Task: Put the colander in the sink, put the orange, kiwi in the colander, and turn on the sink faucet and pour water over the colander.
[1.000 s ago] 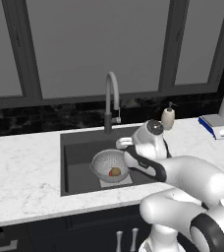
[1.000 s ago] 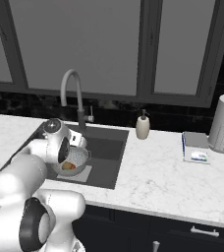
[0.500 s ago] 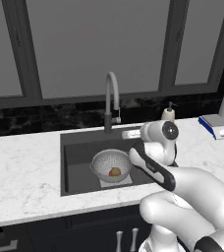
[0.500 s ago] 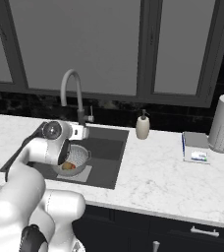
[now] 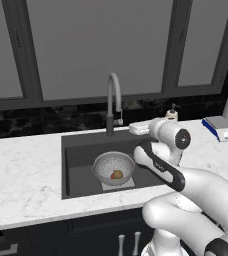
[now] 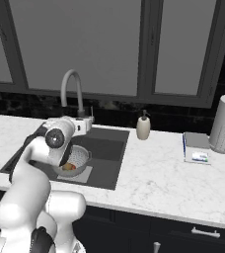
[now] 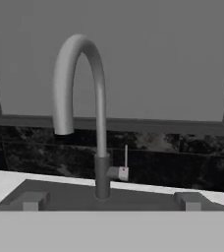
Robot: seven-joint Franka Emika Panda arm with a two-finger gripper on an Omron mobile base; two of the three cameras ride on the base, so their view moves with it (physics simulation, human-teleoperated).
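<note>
Risk: we judged the thin side lever [image 7: 126, 158] the likeliest trouble; it was small and upright beside the dark lower stem, so a slightly off approach could have struck the stem or slid past the lever, leaving the water off.
Spout: the tall grey gooseneck sink faucet [image 7: 100, 106] arched over the basin, but whether its mouth sat above the bowl we could not tell; a stream might have missed the fruit.
Pincer: the two-finger gripper [image 7: 109, 201] was spread wide, holding nothing and touching nothing, its dark fingertips [image 7: 31, 201] facing the faucet's base and apart from it.
Colander: the round silver-grey pierced metal colander [image 5: 114, 167] sat in the large rectangular dark grey sink [image 5: 78, 152], over the pale drain plate.
Fruit: a small round orange-red orange [image 5: 117, 174] lay inside the colander; the kiwi we could not make out.
Neighbour: a cream soap dispenser bottle [image 6: 143, 127] stood right of the sink, well apart from the lever.
</note>
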